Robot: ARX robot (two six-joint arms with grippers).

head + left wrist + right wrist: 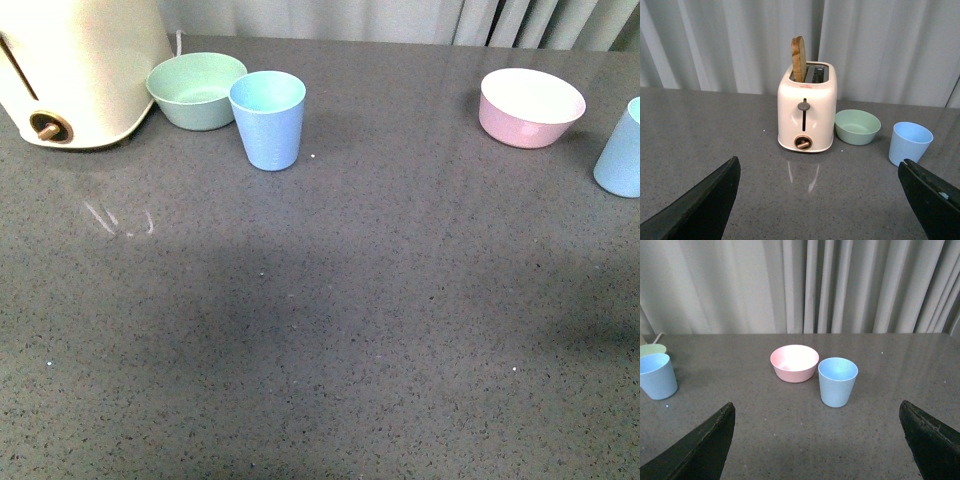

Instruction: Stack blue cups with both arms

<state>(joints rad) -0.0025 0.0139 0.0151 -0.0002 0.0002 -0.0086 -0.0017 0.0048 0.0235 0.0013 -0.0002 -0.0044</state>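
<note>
Standing clear of left gripper, right gripper — blue cups.

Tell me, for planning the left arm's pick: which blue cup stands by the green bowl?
The left blue cup, beside the green bowl; the right blue cup stands by the pink bowl.

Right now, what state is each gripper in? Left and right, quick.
Left gripper: open, holding nothing.
Right gripper: open, holding nothing.
</note>
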